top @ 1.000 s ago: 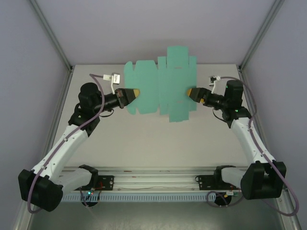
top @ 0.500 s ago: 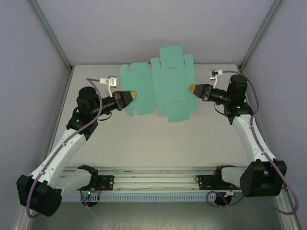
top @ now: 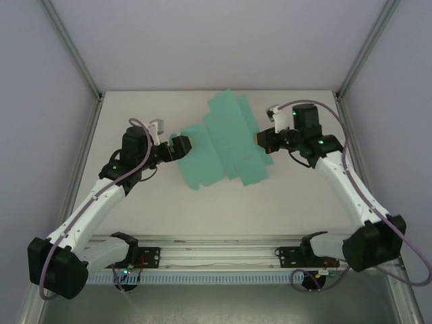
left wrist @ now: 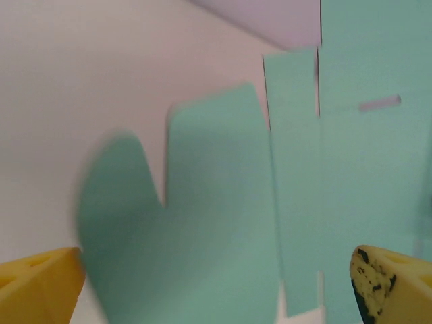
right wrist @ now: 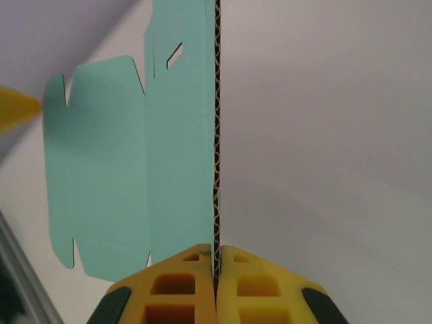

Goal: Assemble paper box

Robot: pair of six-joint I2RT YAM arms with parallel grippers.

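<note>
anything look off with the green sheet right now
The paper box is a flat, unfolded sheet held up askew, diagonal to the table edges. The right gripper pinches one edge; the left gripper is open, gripping nothing.

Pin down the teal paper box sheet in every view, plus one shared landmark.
Top external: paper box, tilted over the middle of the table.
Left wrist: it covers centre and right, face on.
Right wrist: edge-on up the middle from the right gripper, face spreading left.
Shared landmark: left gripper at the sheet's left end; its yellow fingers in the left wrist view's bottom corners, one tip at the right wrist view's left edge.
</note>
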